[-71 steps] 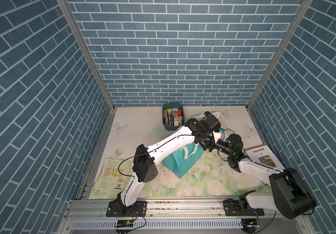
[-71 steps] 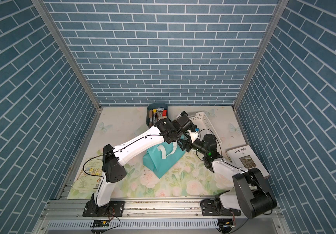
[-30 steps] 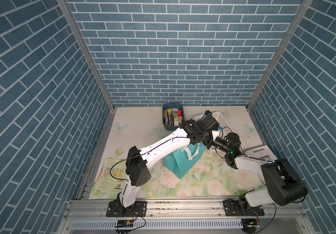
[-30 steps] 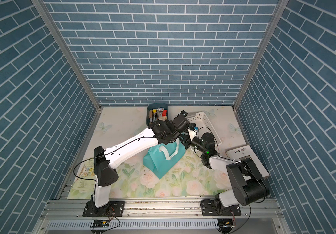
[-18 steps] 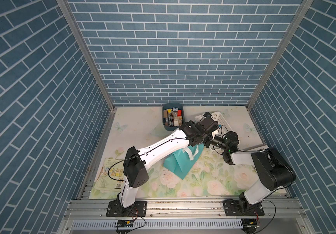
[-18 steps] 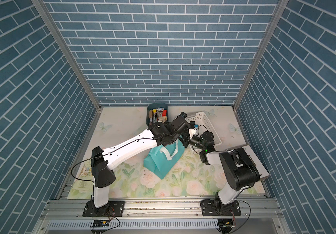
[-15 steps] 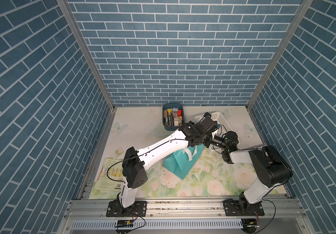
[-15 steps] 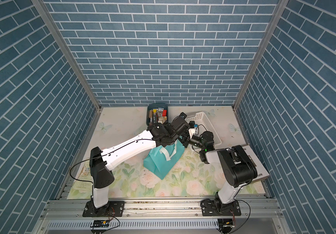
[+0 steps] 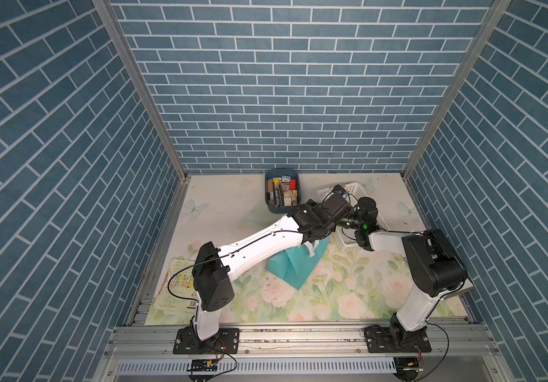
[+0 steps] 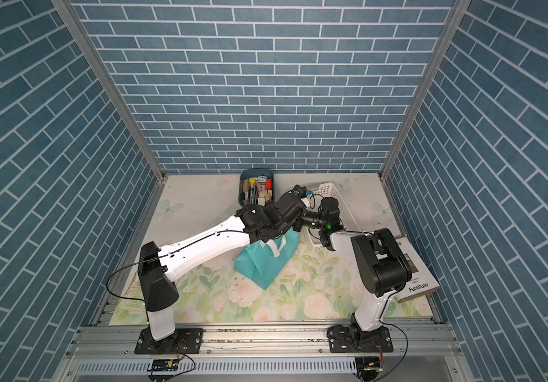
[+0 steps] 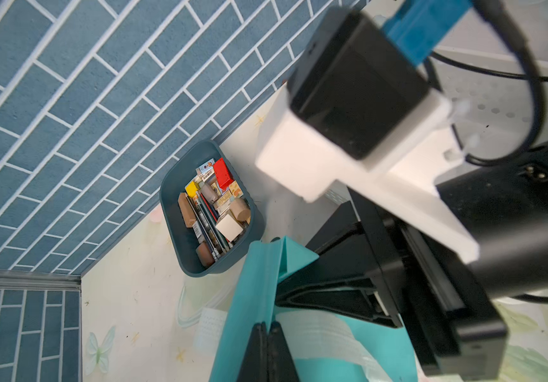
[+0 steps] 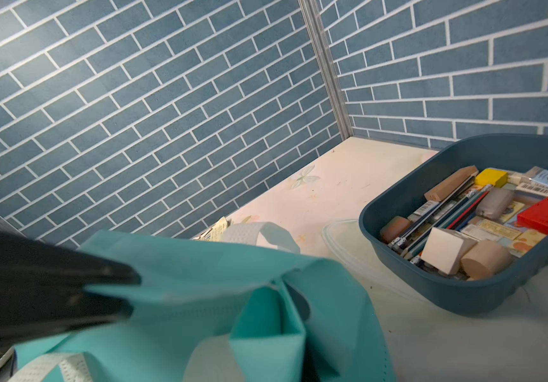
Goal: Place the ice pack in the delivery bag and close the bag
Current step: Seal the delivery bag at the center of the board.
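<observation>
Pinching the rim of the teal delivery bag (image 12: 199, 264), the left gripper (image 11: 267, 327) has its jaws pressed together on the fabric; the right gripper (image 12: 123, 291) is clamped on the same rim just beside it. The ice pack (image 12: 342, 238), a clear flat pouch, lies on the table (image 9: 219, 205) outside the bag, just beside the blue bin (image 12: 431, 291), which holds erasers, pencils and small boxes.
</observation>
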Robot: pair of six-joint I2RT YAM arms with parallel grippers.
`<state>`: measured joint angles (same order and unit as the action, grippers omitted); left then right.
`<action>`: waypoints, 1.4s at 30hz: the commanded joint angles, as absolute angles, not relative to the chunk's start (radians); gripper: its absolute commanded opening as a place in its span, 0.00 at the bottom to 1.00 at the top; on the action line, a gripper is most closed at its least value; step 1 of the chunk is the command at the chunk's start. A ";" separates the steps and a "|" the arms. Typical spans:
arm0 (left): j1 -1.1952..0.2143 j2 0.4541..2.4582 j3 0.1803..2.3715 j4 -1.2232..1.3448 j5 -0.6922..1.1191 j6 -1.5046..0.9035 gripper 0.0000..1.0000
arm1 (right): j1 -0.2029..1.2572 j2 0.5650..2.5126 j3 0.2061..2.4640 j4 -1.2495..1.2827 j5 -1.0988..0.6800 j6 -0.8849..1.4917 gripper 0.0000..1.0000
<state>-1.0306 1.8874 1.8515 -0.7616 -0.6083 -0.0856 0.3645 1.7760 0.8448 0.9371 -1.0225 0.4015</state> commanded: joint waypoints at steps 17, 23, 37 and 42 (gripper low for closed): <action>-1.051 1.931 1.758 -0.645 -0.633 -0.100 0.00 | 0.327 1.839 1.011 0.764 -1.046 0.529 0.15; -1.039 1.929 1.776 -0.643 -0.586 -0.116 0.05 | 0.323 1.793 0.962 0.704 -0.987 0.450 0.31; -0.932 1.664 1.680 -0.450 -0.097 -0.205 0.52 | 0.318 1.803 0.969 0.673 -0.964 0.424 0.32; -0.801 1.509 1.498 -0.294 -0.024 -0.293 0.59 | 0.318 1.807 0.975 0.652 -0.956 0.411 0.32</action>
